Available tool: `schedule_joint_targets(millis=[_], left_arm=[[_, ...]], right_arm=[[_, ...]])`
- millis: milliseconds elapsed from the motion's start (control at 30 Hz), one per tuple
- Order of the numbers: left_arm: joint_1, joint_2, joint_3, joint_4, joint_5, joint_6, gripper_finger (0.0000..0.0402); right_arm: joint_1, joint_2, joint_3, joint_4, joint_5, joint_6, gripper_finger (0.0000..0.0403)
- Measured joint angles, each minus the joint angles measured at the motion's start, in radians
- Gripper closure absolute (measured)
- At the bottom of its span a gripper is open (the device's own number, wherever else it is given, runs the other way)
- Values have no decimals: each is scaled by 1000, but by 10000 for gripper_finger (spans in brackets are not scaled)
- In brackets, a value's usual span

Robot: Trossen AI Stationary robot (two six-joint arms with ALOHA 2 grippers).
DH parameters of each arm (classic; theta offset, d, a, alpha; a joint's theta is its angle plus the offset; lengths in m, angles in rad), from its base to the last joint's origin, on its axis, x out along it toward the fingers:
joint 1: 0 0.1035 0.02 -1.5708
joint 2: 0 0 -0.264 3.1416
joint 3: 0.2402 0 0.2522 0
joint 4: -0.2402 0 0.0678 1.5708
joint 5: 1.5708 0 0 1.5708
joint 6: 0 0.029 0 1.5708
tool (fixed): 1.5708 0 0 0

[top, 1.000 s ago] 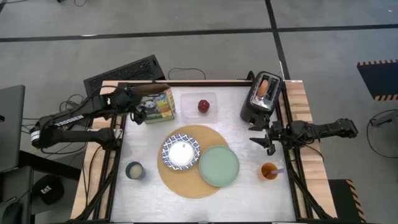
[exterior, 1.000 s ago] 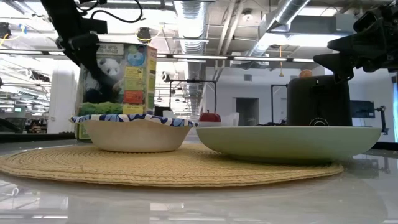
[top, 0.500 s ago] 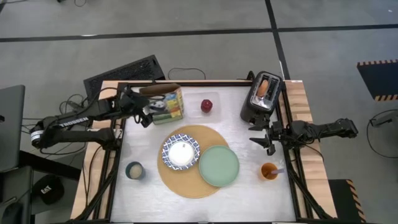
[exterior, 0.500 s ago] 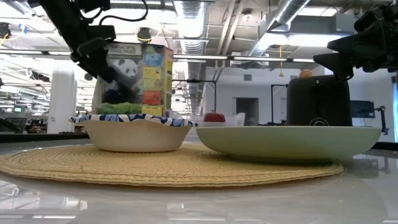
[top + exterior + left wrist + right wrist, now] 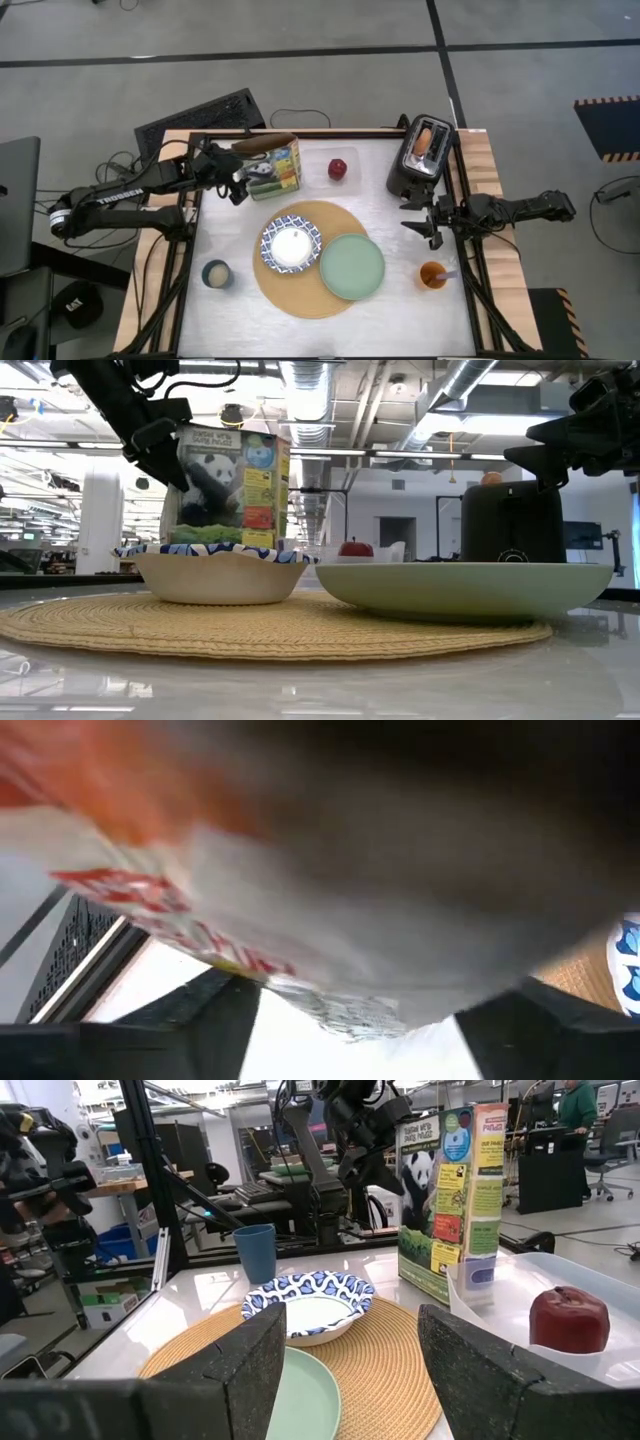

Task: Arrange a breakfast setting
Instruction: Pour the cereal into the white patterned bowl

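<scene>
The cereal box (image 5: 273,168) has been pushed right along the desk's (image 5: 400,310) far side, on the surface, by the left tool (image 5: 237,183), now closing on it. It now stands behind the bowl (image 5: 290,243), so pouring looks close. A panda is printed; wording unreadable. The right tool (image 5: 422,225) waits open near the toaster (image 5: 420,155).

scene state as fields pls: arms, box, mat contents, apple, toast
left gripper: closing on cereal box, standing behind the bowl
right gripper: open, idle at the table's right edge, near toaster
mat: holds bowl and plate
apple: in clear container
toast: in toaster slot
</scene>
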Motion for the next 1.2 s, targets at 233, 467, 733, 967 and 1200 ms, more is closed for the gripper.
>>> schedule_joint_targets(millis=[233,467,733,967,1200], left_arm=[[0,0,0,1,0,28,281],[-1,0,0,0,5,50,393],[-1,-50,12,-32,-1,50,401],[-62,-132,79,-67,8,18,401],[-171,-153,131,-60,26,-11,401]], right_arm=[[0,0,0,0,0,0,147],[0,0,0,0,0,1,147],[0,0,0,1,0,4,147],[0,0,0,12,0,6,147],[0,0,0,29,0,67,147]])
